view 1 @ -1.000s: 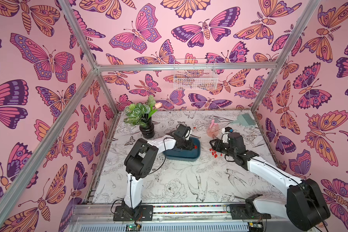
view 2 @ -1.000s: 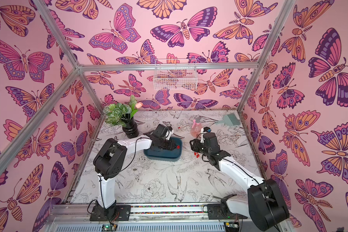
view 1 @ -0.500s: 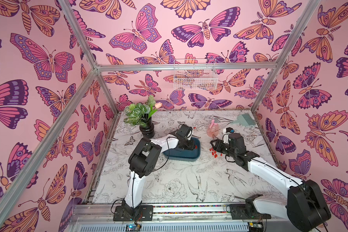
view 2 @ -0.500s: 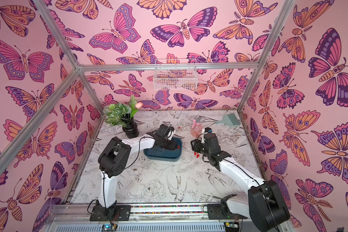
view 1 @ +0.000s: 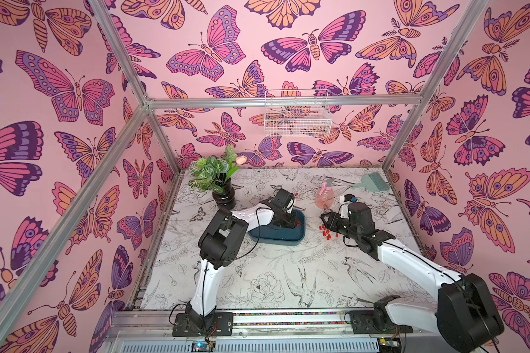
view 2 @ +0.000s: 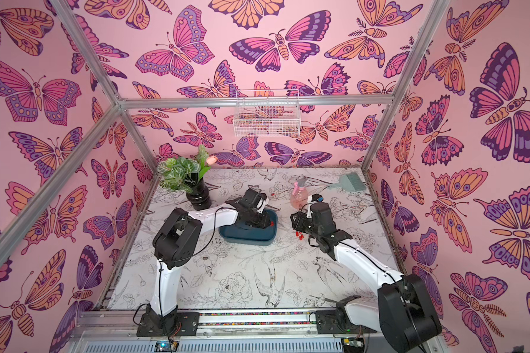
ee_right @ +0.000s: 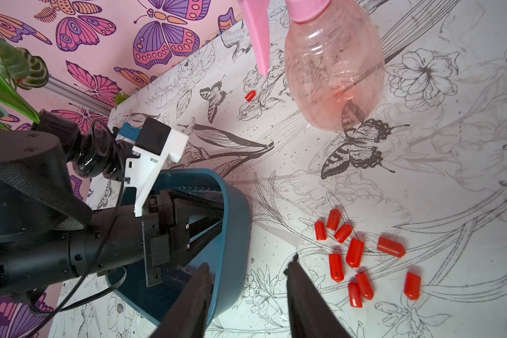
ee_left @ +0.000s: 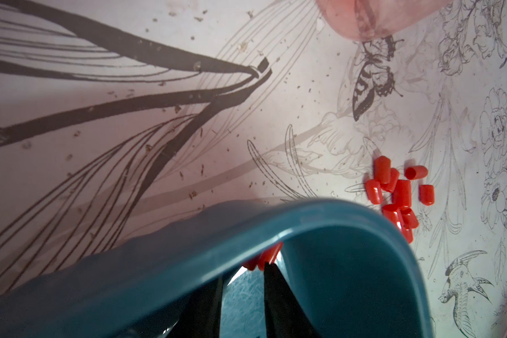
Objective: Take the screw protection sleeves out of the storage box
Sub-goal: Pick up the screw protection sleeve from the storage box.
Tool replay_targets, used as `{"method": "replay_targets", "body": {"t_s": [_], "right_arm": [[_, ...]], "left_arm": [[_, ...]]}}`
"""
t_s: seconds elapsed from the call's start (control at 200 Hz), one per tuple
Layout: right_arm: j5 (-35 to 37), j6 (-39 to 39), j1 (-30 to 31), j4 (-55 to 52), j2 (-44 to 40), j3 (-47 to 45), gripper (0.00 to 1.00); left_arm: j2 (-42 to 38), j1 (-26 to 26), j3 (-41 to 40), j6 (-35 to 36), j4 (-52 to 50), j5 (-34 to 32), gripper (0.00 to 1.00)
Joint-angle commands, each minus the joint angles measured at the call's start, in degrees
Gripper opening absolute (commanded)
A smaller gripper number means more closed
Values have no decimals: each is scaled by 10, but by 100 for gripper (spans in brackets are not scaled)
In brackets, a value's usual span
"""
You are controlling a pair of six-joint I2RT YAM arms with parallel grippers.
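Left fingers [ee_left: 275, 298]: down inside the storage box [ee_left: 319, 213], at the end nearest my right arm. One tip touches a couple of red sleeves [ee_left: 264, 256] tucked under the rim. There's a gap between the fingers further back, but the rim hides the other tip. Can't tell if I'm pinching a sleeve or only touching it.

Right fingers [ee_right: 305, 304]: spread apart, nothing between them, just bare bench [view 1: 257, 275] in the gap. They hang well above the bench, between the box wall [ee_right: 234, 222] and the loose pile. One finger overlaps the wall in the right wrist view; contact unclear.

Pile of sleeves [ee_right: 354, 251]: nine or so, out on the bench just beside the box on my right-arm side, some touching each other. It shows in both top views [view 1: 328, 232] [view 2: 299, 235].

Stray sleeve [ee_right: 250, 95]: alone on the bench, farther back, near the pink spray bottle [ee_right: 334, 73].
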Motion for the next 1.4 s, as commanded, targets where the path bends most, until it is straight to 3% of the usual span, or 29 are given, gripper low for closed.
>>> {"method": "replay_targets", "body": {"t_s": [0.0,0.27,0.956,1.397], "right_arm": [[7,3,-4,5,-1,1,46],[4,3,-6,1,8,7,46],[1,4,-6,2,7,5,46],[-1,4,-5,2,13,8,46]], "left_arm": [[16,-6,12,8,-14,-1,29],[30,-10,31,9,-26,-3,29],[68,-6,98,-30,-49,-59,13],[85,-3,131,-62,-48,-64,10]]}}
